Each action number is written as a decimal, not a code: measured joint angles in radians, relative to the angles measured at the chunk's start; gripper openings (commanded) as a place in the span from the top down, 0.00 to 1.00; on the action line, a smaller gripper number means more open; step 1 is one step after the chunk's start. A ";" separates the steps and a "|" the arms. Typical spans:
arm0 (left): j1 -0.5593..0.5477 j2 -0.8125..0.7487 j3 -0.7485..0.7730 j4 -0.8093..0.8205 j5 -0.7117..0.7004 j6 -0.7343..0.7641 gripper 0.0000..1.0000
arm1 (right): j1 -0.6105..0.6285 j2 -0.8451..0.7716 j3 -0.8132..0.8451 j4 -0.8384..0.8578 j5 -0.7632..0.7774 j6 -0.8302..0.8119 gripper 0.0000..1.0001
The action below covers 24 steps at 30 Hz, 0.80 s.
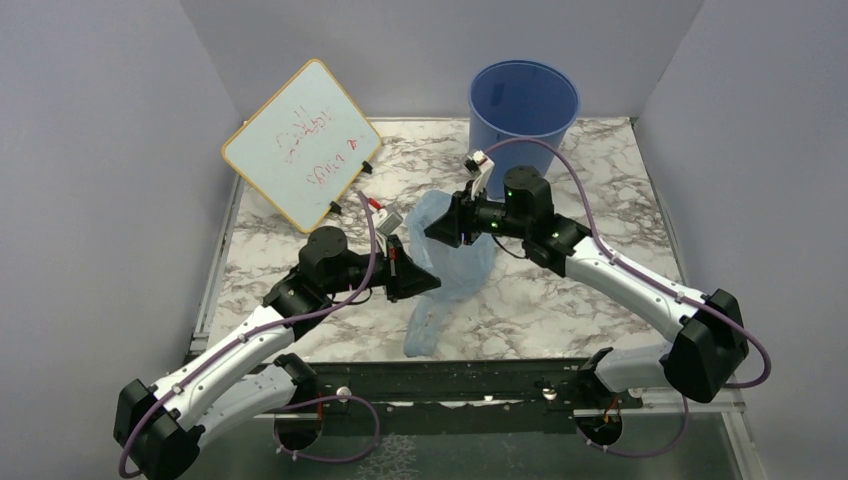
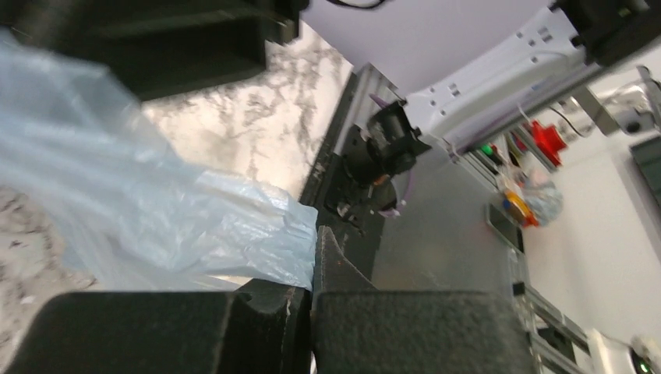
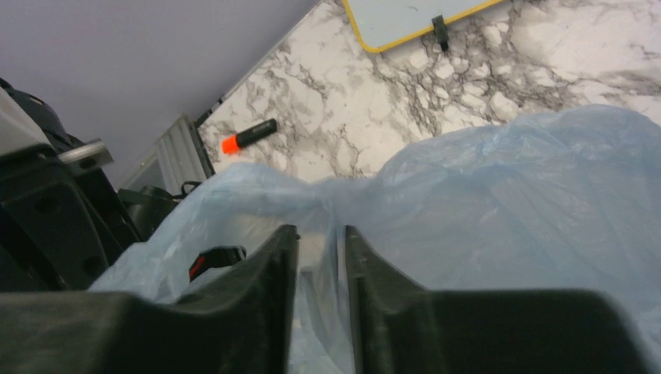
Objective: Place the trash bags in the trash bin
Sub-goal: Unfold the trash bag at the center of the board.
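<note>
I observed the left arm reaching forward and inward, well above the table [image 1: 560, 310]. The left gripper [image 1: 418, 277] had its jaws pressed together on the left edge of the bag [image 1: 458, 262]. The right arm came in from the right with its elbow bent. The right gripper [image 1: 437, 226] pointed left at the bag's upper edge, jaws slightly parted with film in the gap. The bag lay crumpled between both grippers, its lower end on the table. The bin [image 1: 500, 130] stood behind the right wrist, apart from the bag. A whiteboard [image 1: 300, 140] leaned at far left, with a marker [image 3: 248, 136] near it.
</note>
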 measured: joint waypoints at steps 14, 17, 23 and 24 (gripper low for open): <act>0.000 -0.038 0.063 -0.275 -0.315 0.089 1.00 | -0.004 -0.463 -0.442 0.093 0.039 -0.091 0.26; 0.000 -0.020 0.063 -0.282 -0.339 0.091 1.00 | 0.044 -0.428 -0.629 0.220 -0.028 -0.067 0.28; 0.000 -0.015 0.063 -0.282 -0.358 0.091 1.00 | 0.424 -0.307 -0.810 0.409 0.110 -0.144 0.27; 0.000 -0.015 0.063 -0.282 -0.359 0.089 1.00 | 0.481 -0.268 -0.805 0.444 0.150 -0.173 0.28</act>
